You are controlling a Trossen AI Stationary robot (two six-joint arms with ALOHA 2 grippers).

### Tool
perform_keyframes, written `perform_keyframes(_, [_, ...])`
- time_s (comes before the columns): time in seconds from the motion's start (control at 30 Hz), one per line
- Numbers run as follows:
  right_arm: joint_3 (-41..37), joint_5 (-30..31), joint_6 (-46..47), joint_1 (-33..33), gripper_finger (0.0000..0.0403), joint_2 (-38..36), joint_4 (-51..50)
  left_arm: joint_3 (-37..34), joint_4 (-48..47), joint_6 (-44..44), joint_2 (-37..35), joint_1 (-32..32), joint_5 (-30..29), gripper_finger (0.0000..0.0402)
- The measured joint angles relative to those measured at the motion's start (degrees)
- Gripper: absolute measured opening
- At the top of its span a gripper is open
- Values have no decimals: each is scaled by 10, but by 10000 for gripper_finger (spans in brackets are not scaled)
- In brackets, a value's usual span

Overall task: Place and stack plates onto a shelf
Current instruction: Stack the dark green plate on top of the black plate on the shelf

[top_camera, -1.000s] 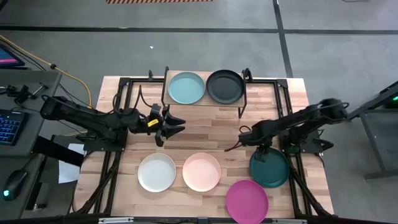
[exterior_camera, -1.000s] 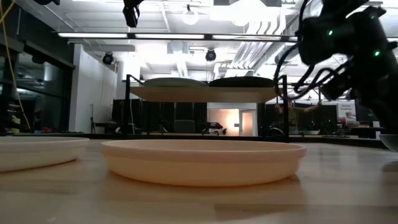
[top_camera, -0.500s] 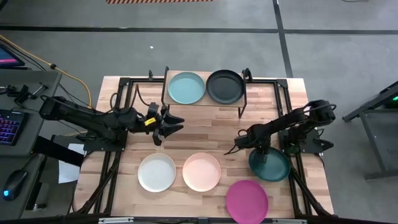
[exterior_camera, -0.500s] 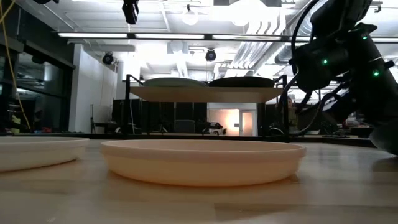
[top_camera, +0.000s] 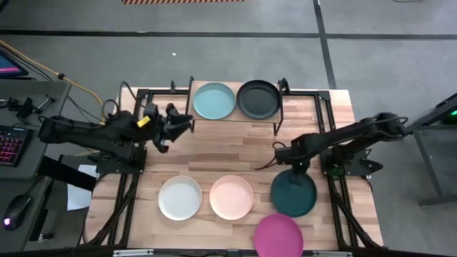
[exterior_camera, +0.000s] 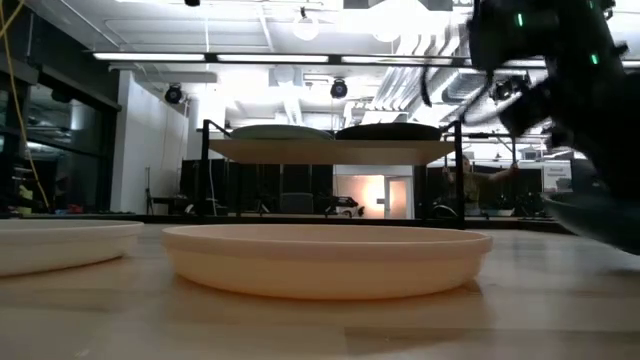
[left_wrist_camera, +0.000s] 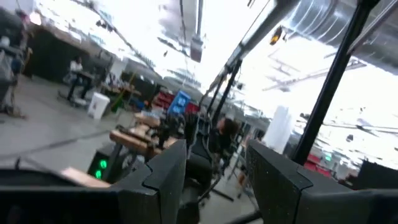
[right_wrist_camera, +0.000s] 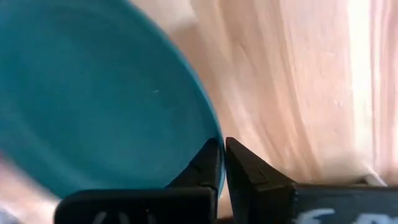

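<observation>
The shelf (top_camera: 234,118) at the far middle carries a light teal plate (top_camera: 213,101) and a black plate (top_camera: 258,98). On the table lie a white plate (top_camera: 180,198), a peach plate (top_camera: 231,196) and a magenta plate (top_camera: 278,234). My right gripper (top_camera: 291,170) is shut on the dark teal plate (top_camera: 293,194), right of the peach one. My left gripper (top_camera: 180,121) hovers open, left of the shelf, tipped upward toward the room, with nothing between its fingers (left_wrist_camera: 168,180). My right gripper pinches the dark teal plate's rim (right_wrist_camera: 214,138) at its far edge, one finger inside the plate and one outside. The fingers (right_wrist_camera: 249,171) slant down from the far right. In the low view the plate (exterior_camera: 600,212) sits tilted, its held side off the table.
Black metal frames (top_camera: 139,114) run along both sides of the wooden tabletop (top_camera: 235,150). The shelf's black legs (top_camera: 278,127) stand just far of my right gripper. Bare wood lies between the shelf and the row of plates.
My right gripper has shut on the dark teal plate's far rim and drawn the plate toward the table's left, tilting it up. The magenta plate has slid a little to the left. My left gripper has pulled back toward the far left and tipped upward.
</observation>
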Motion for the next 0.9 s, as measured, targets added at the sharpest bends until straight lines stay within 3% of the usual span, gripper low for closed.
perform_keyframes(0.23, [97,-1,50,-10,0,-70,9,0,0,27,-34,15,0,156])
perform_keyframes(0.47, [220,50,61,-65,0,-78,13,0,-1,35,-37,24,0,156])
perform_keyframes(0.63, [299,63,44,-154,0,-78,14,0,-1,36,-36,24,0,156])
perform_keyframes(0.9, [367,70,15,-358,0,-78,15,0,-1,36,-36,24,0,156])
